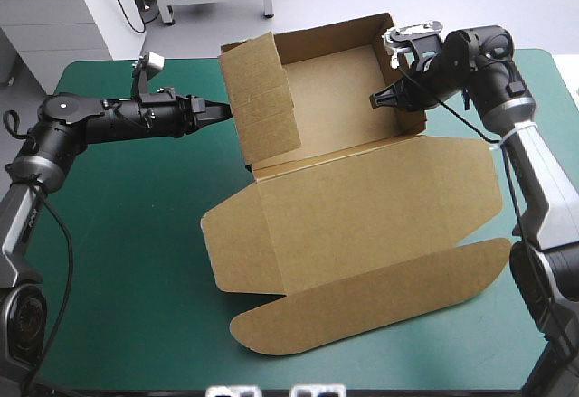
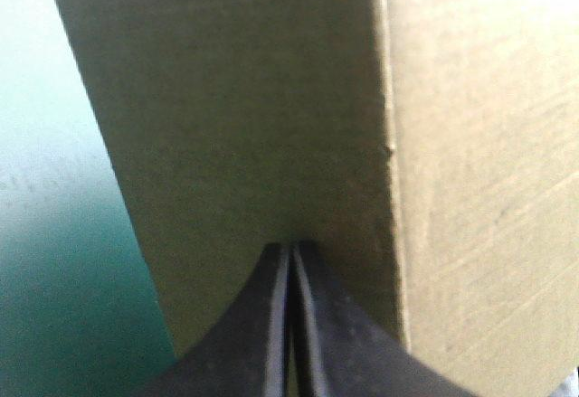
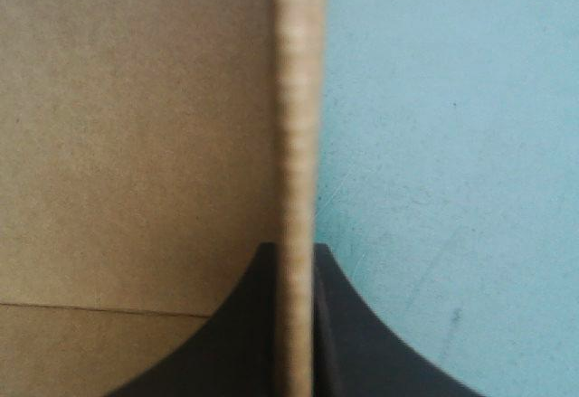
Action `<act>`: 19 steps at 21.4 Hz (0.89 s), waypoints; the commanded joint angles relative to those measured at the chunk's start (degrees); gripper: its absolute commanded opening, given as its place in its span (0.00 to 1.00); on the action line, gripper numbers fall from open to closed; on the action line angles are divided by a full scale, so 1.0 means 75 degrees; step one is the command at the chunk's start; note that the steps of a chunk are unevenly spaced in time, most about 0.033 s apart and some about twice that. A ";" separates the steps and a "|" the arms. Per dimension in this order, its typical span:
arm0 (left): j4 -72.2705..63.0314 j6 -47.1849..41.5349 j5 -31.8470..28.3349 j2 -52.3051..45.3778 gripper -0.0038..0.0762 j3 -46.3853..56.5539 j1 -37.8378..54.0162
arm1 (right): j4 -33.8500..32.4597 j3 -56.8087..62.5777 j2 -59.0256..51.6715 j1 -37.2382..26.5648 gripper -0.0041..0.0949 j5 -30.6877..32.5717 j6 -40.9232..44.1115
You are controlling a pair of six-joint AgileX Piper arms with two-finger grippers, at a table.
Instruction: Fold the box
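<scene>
Box [image 1: 353, 234] sits mid-table on the teal-green cover [image 1: 118, 261], far tray walls raised, lid flat toward the near edge. Left gripper [image 1: 224, 110] clenched, tips against the left wall. Right gripper [image 1: 378, 100] grasps the right wall's edge.
</scene>
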 commanded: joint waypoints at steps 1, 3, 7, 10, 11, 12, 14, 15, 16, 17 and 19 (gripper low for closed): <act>-0.0627 -0.0053 -0.0017 -0.0367 0.05 -0.0254 -0.0039 | 0.0122 -0.0238 -0.0413 -0.0004 0.03 -0.0327 0.0045; -0.0510 -0.0053 -0.0039 -0.0367 0.11 -0.0254 -0.0039 | 0.0122 -0.0238 -0.0413 -0.0004 0.03 -0.0307 0.0045; -0.0525 -0.0053 -0.0039 -0.0367 0.47 -0.0254 -0.0039 | 0.0089 -0.0238 -0.0413 -0.0004 0.03 -0.0258 0.0045; -0.0704 -0.0148 0.0150 -0.0367 0.72 -0.0254 -0.0039 | 0.0036 -0.0238 -0.0413 -0.0004 0.03 -0.0198 0.0065; -0.0717 -0.0262 0.0186 -0.0367 0.72 -0.0254 -0.0039 | 0.0036 -0.0238 -0.0413 -0.0004 0.03 -0.0199 0.0065; -0.0774 -0.0402 0.0214 -0.0367 0.72 -0.0254 -0.0039 | 0.0036 -0.0238 -0.0413 -0.0004 0.03 -0.0182 0.0065; -0.0933 -0.0447 0.0266 -0.0367 0.71 -0.0254 -0.0039 | 0.0036 -0.0238 -0.0413 -0.0004 0.03 -0.0167 0.0065; -0.1097 -0.0447 0.0345 -0.0367 0.70 -0.0254 -0.0039 | 0.0036 -0.0238 -0.0413 -0.0004 0.03 -0.0152 0.0065; -0.1128 -0.0447 0.0366 -0.0367 0.70 -0.0254 -0.0039 | 0.0036 -0.0238 -0.0413 -0.0004 0.03 -0.0137 0.0065; -0.1114 -0.0447 0.0366 -0.0367 0.70 -0.0254 -0.0039 | 0.0036 -0.0238 -0.0413 -0.0004 0.03 -0.0106 0.0065; -0.1094 -0.0447 0.0366 -0.0367 0.70 -0.0254 -0.0039 | 0.0036 -0.0238 -0.0413 -0.0004 0.03 -0.0072 0.0065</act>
